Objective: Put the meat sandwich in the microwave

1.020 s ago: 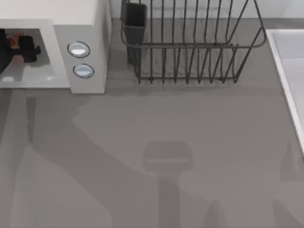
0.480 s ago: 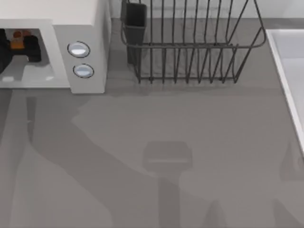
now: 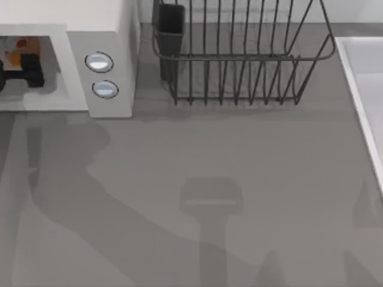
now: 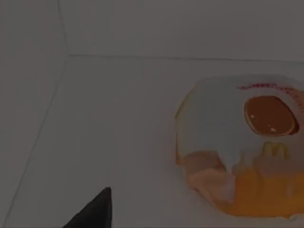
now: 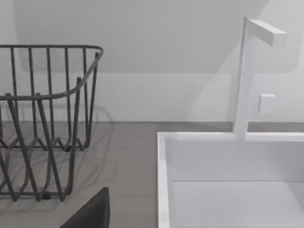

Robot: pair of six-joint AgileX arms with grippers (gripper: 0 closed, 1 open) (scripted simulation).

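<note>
The microwave (image 3: 111, 36) stands at the table's back left with its cavity open. Inside it the meat sandwich (image 3: 13, 58) lies on the cavity floor, orange-brown with a reddish patch on top (image 4: 242, 147). My left gripper (image 3: 18, 73) is inside the cavity just in front of the sandwich, open and holding nothing. One dark fingertip (image 4: 97, 209) shows apart from the bun. My right arm is parked near the sink, and one of its fingertips (image 5: 95, 211) shows in the right wrist view.
A dark wire dish rack (image 3: 239, 60) stands at the back middle with a dark cup (image 3: 170, 24) at its left end. A white sink (image 3: 359, 78) with a faucet (image 5: 247, 76) runs along the right side. Two round knobs (image 3: 99, 61) face the table.
My left gripper let go of the sandwich and drew back toward the cavity's mouth and the left. The sandwich stays deeper inside on the floor.
</note>
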